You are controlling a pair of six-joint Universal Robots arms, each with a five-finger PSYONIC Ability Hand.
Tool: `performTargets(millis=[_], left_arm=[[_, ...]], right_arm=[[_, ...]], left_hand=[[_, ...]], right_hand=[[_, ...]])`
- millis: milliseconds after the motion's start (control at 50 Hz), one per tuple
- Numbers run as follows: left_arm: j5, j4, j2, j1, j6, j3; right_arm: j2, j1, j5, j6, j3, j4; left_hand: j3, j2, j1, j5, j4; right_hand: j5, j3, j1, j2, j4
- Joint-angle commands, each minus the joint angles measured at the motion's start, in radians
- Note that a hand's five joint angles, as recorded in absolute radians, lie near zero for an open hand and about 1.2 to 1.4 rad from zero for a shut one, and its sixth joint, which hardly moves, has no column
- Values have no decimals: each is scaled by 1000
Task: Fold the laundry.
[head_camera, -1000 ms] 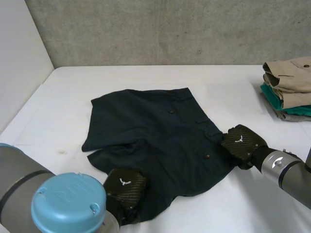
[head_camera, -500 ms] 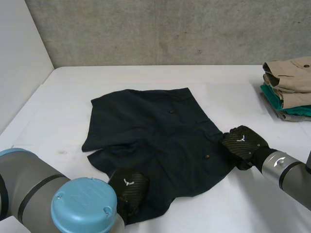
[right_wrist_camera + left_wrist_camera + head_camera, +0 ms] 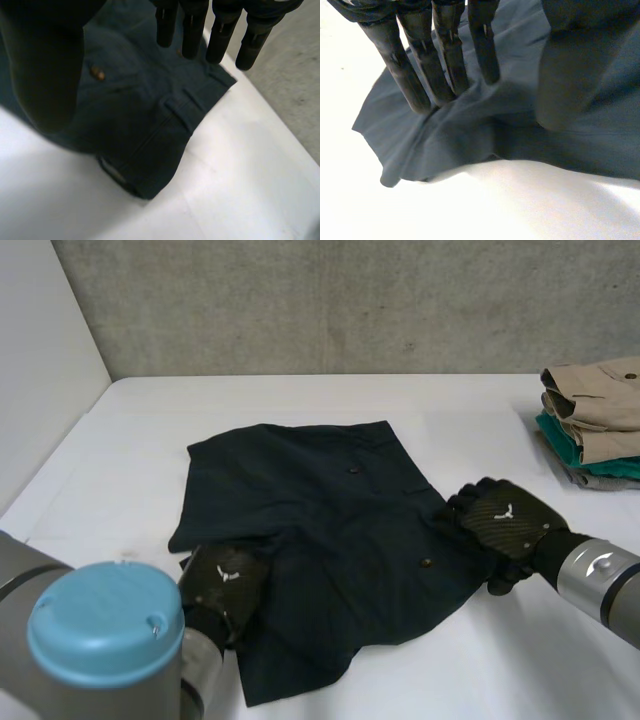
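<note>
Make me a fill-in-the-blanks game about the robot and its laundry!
1. The shorts are spread out on a ___ table.
2. The pile of folded clothes sits on the robot's ___ side.
3. The left hand rests its straight fingers on the dark ___.
4. Sewn on the shorts are small brown ___.
Missing words: white, right, shorts, buttons.

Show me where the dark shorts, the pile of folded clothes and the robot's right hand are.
dark shorts (image 3: 330, 500): head view, middle of the cloth.
pile of folded clothes (image 3: 598, 400): head view, beige top garment.
right hand (image 3: 503, 520): head view, back of the hand.
</note>
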Motion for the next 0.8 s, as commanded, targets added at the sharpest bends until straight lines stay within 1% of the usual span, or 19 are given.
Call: performTargets(millis=[20, 80, 100, 120, 140, 160, 200, 280, 420, 540, 580, 600, 660, 720, 780, 800], left_arm=[[2, -98, 39, -100, -64, -29], [4, -114, 39, -112, -79, -40], [4, -114, 37, -112, -80, -41], [4, -114, 35, -112, -80, -43], [4, -114, 29, -112, -80, -44], [5, -114, 29, -112, -80, -44], [5, -114, 25, -110, -80, -44], [4, -106, -4, -109, -79, -41], [8, -69, -69, -104, -71, -28], [8, -25, -99, -97, -70, -18], [8, -22, -106, -95, -70, -15], [8, -20, -110, -95, -70, -14], [8, -12, -116, -95, -70, -11], [8, -2, -129, -93, -68, -8], [7, 6, -135, -89, -68, -6], [5, 6, -135, -86, -67, -5]], right_arm=[[121, 1, 24, -132, -35, -17], [158, 1, 27, -134, -42, -49], [169, 1, 29, -134, -42, -60], [181, 1, 29, -131, -43, -84], [184, 1, 29, -125, -43, -100], [184, 2, 29, -116, -43, -115], [184, 4, 32, -71, -42, -159], [183, 2, 35, -24, -32, -186], [183, -2, 35, 0, -13, -184], [183, -1, 35, -2, -5, -186], [183, -2, 35, -2, -5, -187], [183, -2, 35, -2, -5, -189], [181, -4, 37, -2, -6, -189], [170, -4, 40, 0, -6, -190], [155, -4, 50, 4, -6, -186], [146, -4, 56, 9, -6, -183]], left_hand=[[-96, -89, -50, -92, -89], [-169, -162, -124, -165, -162], [-172, -166, -127, -168, -165], [-172, -166, -127, -168, -165], [-175, -169, -130, -171, -168], [-181, -174, -136, -177, -174], [-184, -177, -139, -180, -177], [-172, -166, -127, -168, -165], [-152, -145, -106, -148, -145], [1, 7, 46, 5, 8], [83, 89, 128, 87, 90], [162, 168, 207, 166, 169], [227, 233, 272, 231, 234], [420, 427, 465, 424, 427], [748, 755, 794, 752, 755], [752, 759, 797, 756, 759]], right_hand=[[147, 156, 169, 163, 156], [255, 264, 277, 271, 265], [343, 352, 365, 359, 352], [681, 690, 703, 697, 690], [917, 926, 939, 932, 926], [1046, 1055, 1068, 1062, 1056], [1047, 1056, 1069, 1063, 1057], [1047, 1056, 1069, 1063, 1057], [1047, 1056, 1069, 1063, 1057], [1047, 1056, 1069, 1063, 1057], [1047, 1056, 1069, 1063, 1057], [1047, 1056, 1069, 1063, 1057], [1047, 1056, 1069, 1063, 1057], [1047, 1056, 1069, 1063, 1057], [1047, 1056, 1069, 1063, 1057], [1047, 1056, 1069, 1063, 1057]])
